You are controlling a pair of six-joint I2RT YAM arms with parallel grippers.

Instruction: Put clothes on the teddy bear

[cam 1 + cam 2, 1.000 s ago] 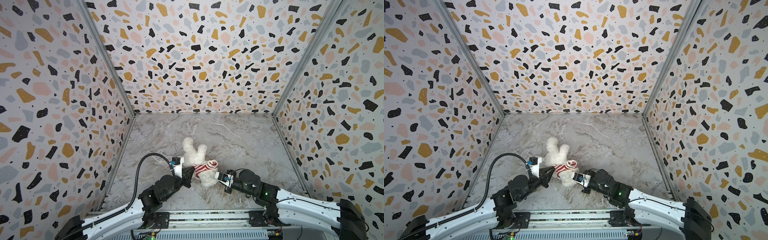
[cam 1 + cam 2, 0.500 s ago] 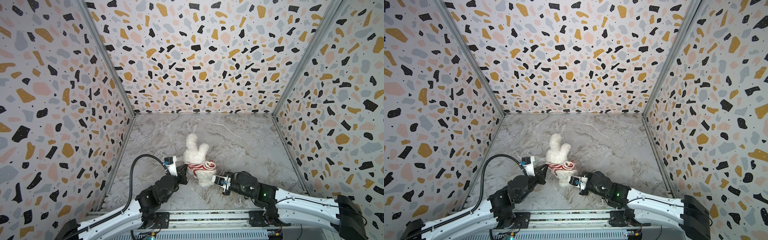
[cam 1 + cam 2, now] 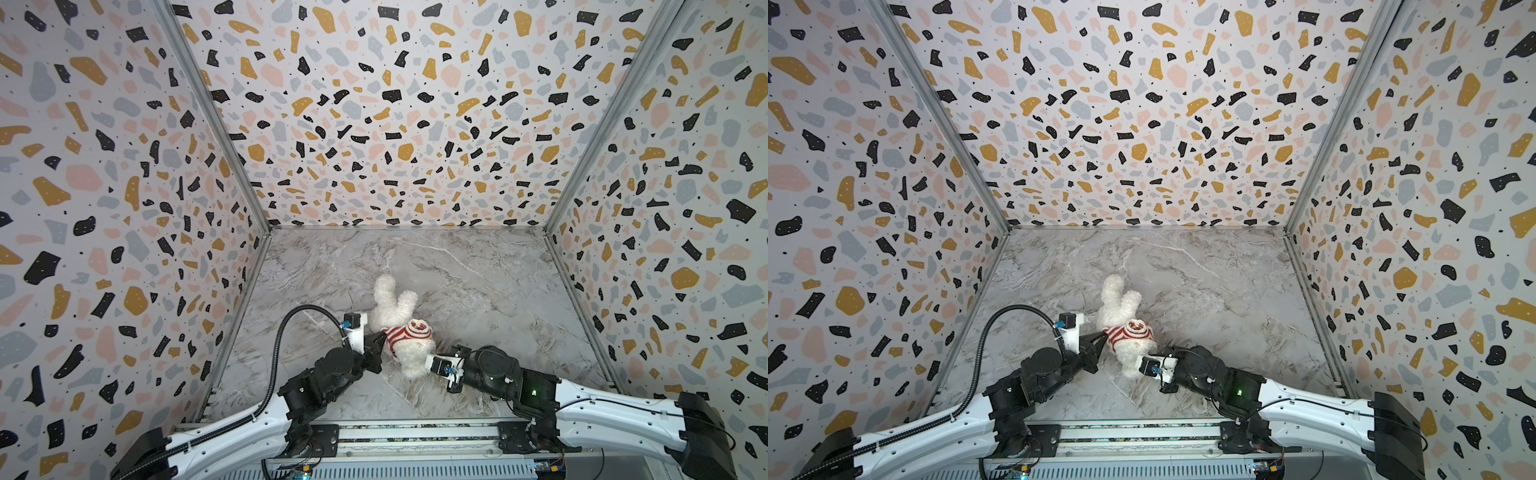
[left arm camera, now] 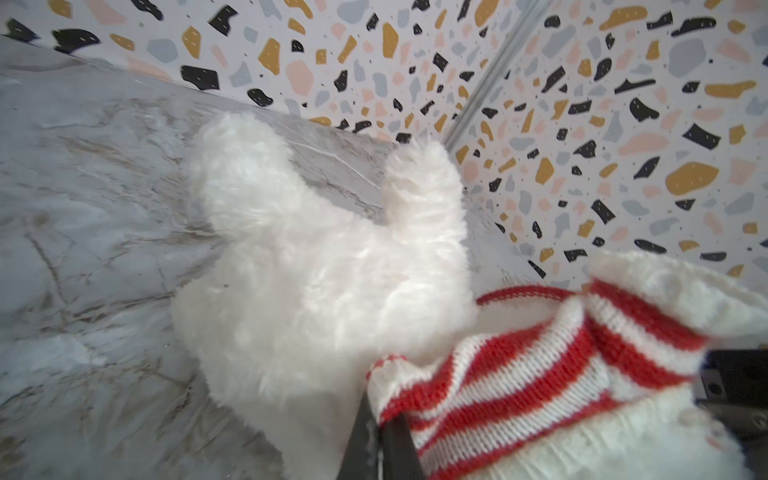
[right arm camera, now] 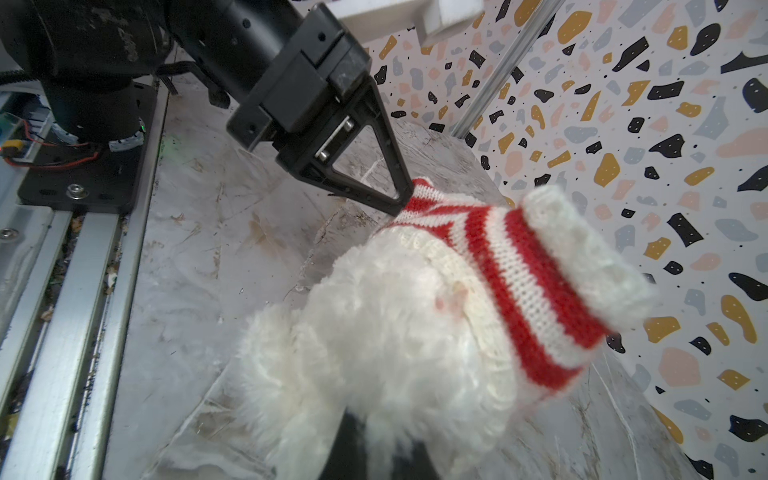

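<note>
High over the counter's (image 3: 478,270) near edge, facing down toward the back wall (image 3: 395,124), in both top views. Low and close in both wrist views, sharing bear (image 4: 316,291) and sweater (image 5: 532,266).

Speckled terrazzo-patterned walls (image 3: 395,124) close in the grey marble tabletop (image 3: 478,270) on three sides, metal strips (image 3: 220,124) run up from its far corners, and an aluminium rail (image 3: 415,436) lines its near edge.

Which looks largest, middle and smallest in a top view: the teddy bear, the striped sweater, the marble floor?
1. marble floor, by far the largest.
2. teddy bear, counting its visible white fur.
3. striped sweater, covering only part of the bear.
</note>
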